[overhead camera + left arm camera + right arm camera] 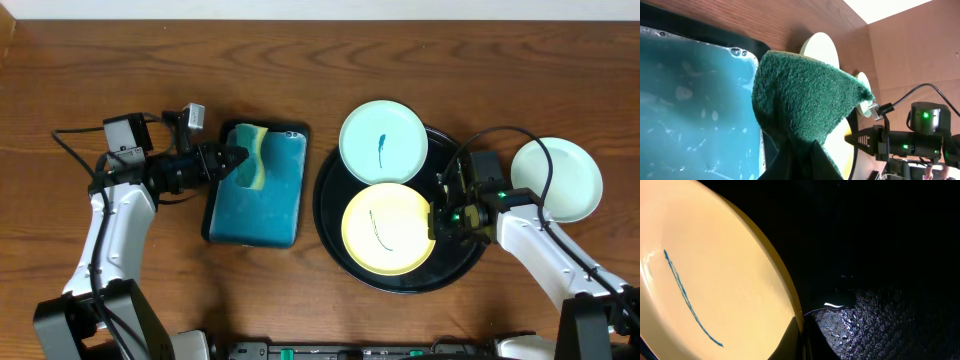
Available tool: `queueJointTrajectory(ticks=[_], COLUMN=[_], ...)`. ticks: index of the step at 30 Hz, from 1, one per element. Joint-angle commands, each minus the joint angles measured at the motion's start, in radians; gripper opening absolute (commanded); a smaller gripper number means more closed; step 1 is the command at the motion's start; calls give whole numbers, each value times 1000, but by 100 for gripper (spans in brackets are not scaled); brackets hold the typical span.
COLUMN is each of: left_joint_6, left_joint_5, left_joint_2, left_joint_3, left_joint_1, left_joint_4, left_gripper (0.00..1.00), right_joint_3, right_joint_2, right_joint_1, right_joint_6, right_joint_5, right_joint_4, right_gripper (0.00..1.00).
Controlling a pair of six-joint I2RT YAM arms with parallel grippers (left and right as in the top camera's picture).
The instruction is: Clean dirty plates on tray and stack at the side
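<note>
A pale yellow plate (pixel 385 228) with a thin blue line lies in the round black tray (pixel 330 215). My right gripper (pixel 434 220) is shut on its right rim. In the right wrist view the fingers (pixel 790 342) pinch the yellow plate (pixel 715 280) at its edge, over the wet black tray (pixel 890 255). A pale mint plate (pixel 383 142) with a blue mark rests on the tray's upper left rim. Another pale plate (pixel 557 178) sits on the table to the right of the tray. My left gripper (pixel 238 158) is shut on a green and yellow sponge (pixel 256 155), whose green scouring side (pixel 805 95) shows in the middle of the left wrist view.
A rectangular teal tray (pixel 255 205) with a black rim holds soapy water (pixel 690 100) under the sponge, left of the black tray. Cables run from both arms across the wooden table (pixel 300 40).
</note>
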Motion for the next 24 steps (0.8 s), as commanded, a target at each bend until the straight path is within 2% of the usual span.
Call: queueJointTrajectory(ticks=[1, 24], left_joint_6=[17, 17], left_joint_5=[42, 39], left_joint_2=[0, 0], left_joint_3=[-1, -1], left_joint_1=[4, 4], left_joint_4=[0, -11], left_gripper=[7, 7], right_joint_3=[-6, -6], right_joint_2=[5, 5], right_joint_1=[11, 11], right_joint_6=[9, 9], right_joint_5=[2, 2], right_joint_4=[0, 5], right_gripper=[1, 1])
